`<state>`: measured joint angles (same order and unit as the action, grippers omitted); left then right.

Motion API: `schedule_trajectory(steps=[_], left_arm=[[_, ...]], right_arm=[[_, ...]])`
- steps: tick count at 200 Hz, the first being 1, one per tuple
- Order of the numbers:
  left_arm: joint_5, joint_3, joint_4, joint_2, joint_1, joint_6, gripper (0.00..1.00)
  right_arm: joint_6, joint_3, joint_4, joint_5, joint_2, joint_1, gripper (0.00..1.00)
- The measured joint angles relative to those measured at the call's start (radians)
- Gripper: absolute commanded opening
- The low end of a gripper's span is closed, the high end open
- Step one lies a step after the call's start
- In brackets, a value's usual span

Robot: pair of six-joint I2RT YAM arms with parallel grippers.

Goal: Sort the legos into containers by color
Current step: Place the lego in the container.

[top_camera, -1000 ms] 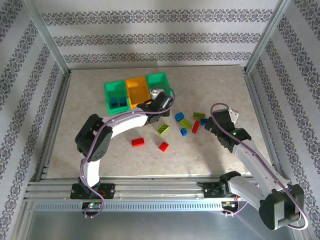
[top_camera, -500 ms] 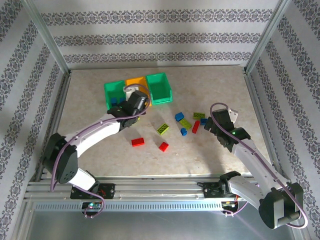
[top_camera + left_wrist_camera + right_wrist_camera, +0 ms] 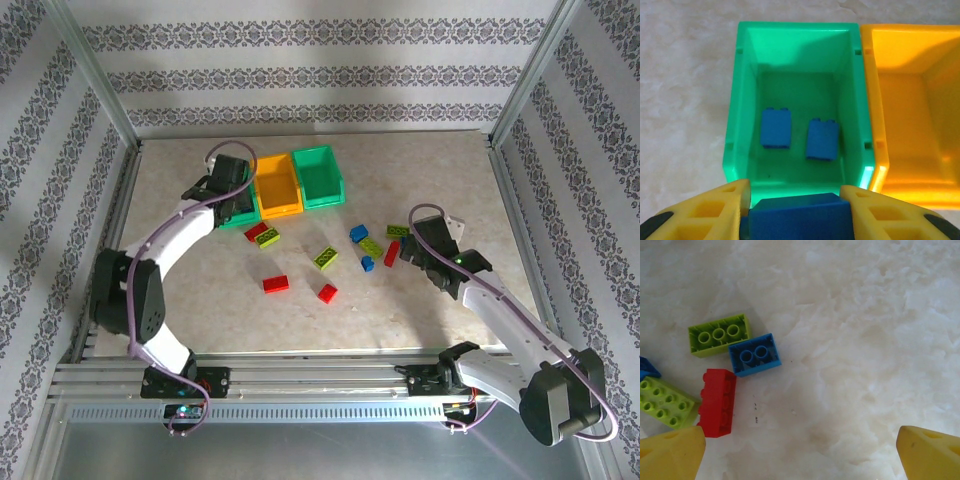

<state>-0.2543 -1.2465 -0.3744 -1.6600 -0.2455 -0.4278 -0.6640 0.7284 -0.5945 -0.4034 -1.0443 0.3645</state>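
My left gripper [image 3: 795, 214] is clamped on a small blue plastic studded brick [image 3: 799, 221] and hangs at the near end of the left green open-topped plastic bin [image 3: 735, 130]. On that bin's floor lie one flat blue brick [image 3: 775, 128] and a second blue brick [image 3: 822, 139], side by side but apart. The orange-yellow plastic bin [image 3: 920, 130] stands against it on the right, and the other green bin [image 3: 318, 176] comes next in the row. My right gripper [image 3: 800, 460] hangs with its jaws wide apart, holding nothing, over the pale marbled surface [image 3: 865, 340]. Near it lie a lime three-stud brick [image 3: 719, 334], a blue two-stud brick [image 3: 754, 354] just beside it, and a red brick [image 3: 716, 402].
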Motion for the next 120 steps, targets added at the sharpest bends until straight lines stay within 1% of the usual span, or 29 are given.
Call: schedule_trajectory(steps=[37,62,89,105,120], left_arm=[[0.034,-0.15,-0.009,-0.194,0.059,0.031,0.3],[0.037,-0.229,-0.022,-0.288,0.072,0.046,0.31],[0.037,-0.265,-0.032,-0.325,0.077,0.055,0.46],[0.036,-0.269,-0.034,-0.327,0.077,0.058,0.57],[0.035,-0.27,-0.035,-0.327,0.077,0.058,0.62]], right_arm=[[-0.011,0.011,0.0,0.0,0.0,0.02,0.98],[-0.012,0.011,-0.001,-0.002,0.0,0.027,0.98],[-0.014,0.011,-0.002,-0.003,0.0,0.038,0.98],[-0.014,0.011,-0.002,-0.003,-0.001,0.042,0.98],[-0.014,0.013,-0.002,-0.003,-0.007,0.048,0.98]])
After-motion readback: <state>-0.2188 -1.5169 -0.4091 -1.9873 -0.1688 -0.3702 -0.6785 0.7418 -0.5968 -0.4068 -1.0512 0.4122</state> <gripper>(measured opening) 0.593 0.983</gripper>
